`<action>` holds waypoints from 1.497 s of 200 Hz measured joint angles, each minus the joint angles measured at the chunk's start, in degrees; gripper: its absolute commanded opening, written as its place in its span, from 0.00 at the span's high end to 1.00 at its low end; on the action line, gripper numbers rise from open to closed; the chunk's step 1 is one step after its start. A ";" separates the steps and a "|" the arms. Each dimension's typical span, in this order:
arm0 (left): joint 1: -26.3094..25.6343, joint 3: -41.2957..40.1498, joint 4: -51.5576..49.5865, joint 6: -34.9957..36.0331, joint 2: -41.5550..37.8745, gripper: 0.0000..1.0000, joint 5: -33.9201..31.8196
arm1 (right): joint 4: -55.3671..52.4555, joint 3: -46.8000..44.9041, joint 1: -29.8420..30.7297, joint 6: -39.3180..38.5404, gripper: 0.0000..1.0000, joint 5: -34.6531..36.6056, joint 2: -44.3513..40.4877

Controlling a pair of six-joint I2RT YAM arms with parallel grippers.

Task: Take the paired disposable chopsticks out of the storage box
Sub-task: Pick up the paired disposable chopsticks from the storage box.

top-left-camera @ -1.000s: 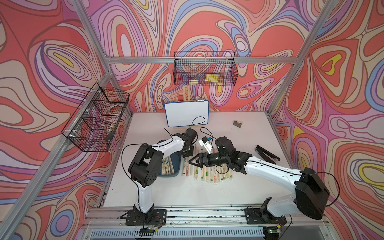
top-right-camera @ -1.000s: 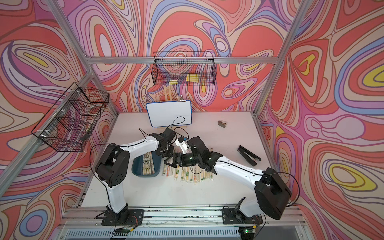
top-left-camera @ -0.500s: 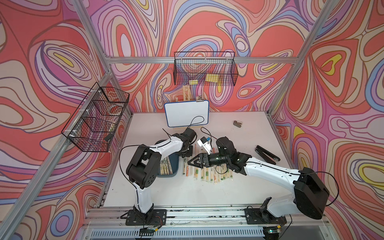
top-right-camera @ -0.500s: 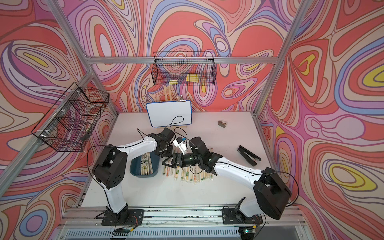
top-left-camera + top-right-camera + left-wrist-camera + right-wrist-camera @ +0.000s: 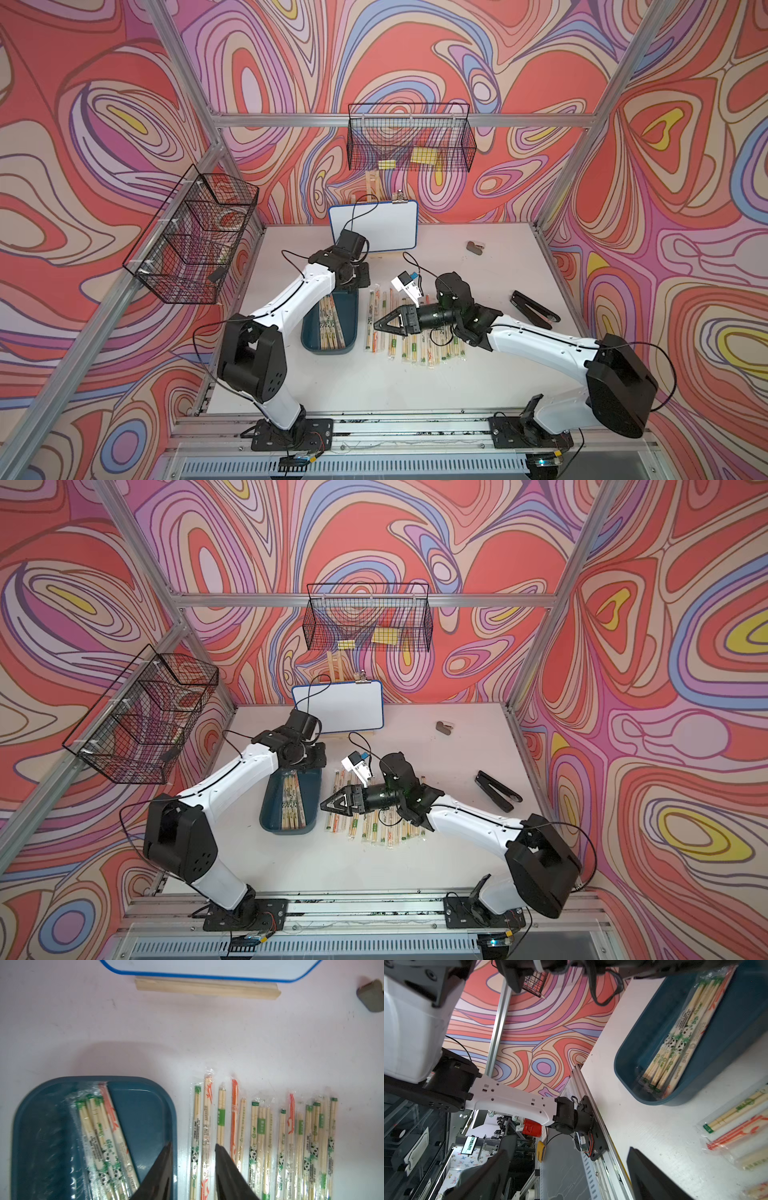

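Left gripper (image 5: 192,1172) hangs empty, jaws parted, over the edge of the storage box (image 5: 141,1118), centre-left in both top views. A few paired disposable chopsticks (image 5: 99,1132) lie inside it. Just right, a row of pairs (image 5: 411,347) lies on the table (image 5: 457,395), with the right gripper (image 5: 384,325) wide apart above them

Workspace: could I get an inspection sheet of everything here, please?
Surface: white table, faint scuffs.
Job's things: some chopsticks in the blue box; many more in a row beside it.
Clutter: whiteboard, black hinged tool, small grey thing.
Grippers: left fingers open, empty, by the box's rim; right fingers open, empty, above the row.
Cables: black cable loops on both arms.
Surroundings: two wire baskets, swirly walls.
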 measured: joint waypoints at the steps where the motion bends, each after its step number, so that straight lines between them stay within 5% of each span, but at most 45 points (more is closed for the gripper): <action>1: 0.15 0.00 -0.07 0.00 -0.13 0.60 0.00 | 0.15 0.00 0.00 0.07 0.06 -0.07 0.00; 58: 6.93 -4.96 -1.53 -0.02 -7.34 0.60 0.39 | 1.62 1.38 0.00 1.62 0.07 -0.07 3.37; 132: 6.99 -17.53 1.36 -4.09 -5.70 0.66 2.14 | -17.40 9.31 0.00 -3.63 0.09 14.56 6.36; 196: 6.84 -18.18 4.76 -7.19 -0.33 0.69 2.49 | -26.23 9.79 0.00 -5.88 0.10 23.93 6.91; 299: 6.82 -18.18 5.49 -7.23 4.48 0.69 -1.42 | -27.04 9.79 0.00 -6.78 0.10 25.99 7.04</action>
